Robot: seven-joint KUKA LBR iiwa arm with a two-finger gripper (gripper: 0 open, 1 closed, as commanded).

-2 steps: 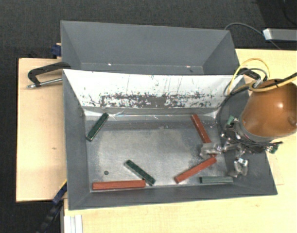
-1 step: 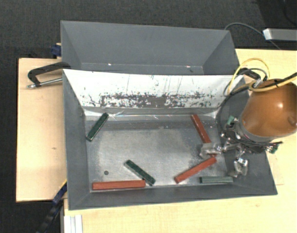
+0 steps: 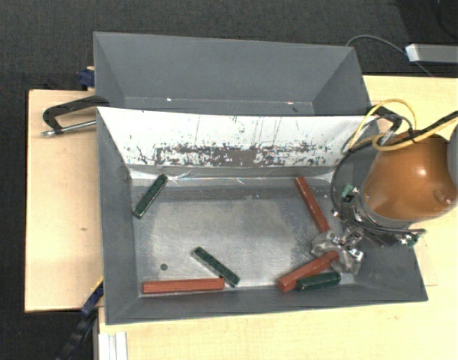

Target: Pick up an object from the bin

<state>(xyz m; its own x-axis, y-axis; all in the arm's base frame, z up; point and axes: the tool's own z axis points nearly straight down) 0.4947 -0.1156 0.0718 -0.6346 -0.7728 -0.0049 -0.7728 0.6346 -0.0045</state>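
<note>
My gripper (image 3: 338,249) is low in the bin's near right corner, under the orange cover. Its metal fingertips sit right at the upper end of a short red-brown bar (image 3: 307,271) that lies slanted on the floor. A dark green bar (image 3: 318,281) lies against the red-brown one on its near side. A longer red-brown bar (image 3: 311,204) leans along the right wall just behind the gripper. Whether the fingers grip anything is not clear.
Another dark green bar (image 3: 216,267) and a long red-brown bar (image 3: 183,285) lie near the front wall at left of centre. A third green bar (image 3: 150,195) rests in the far left corner. The orange cover and cables hang over the right wall.
</note>
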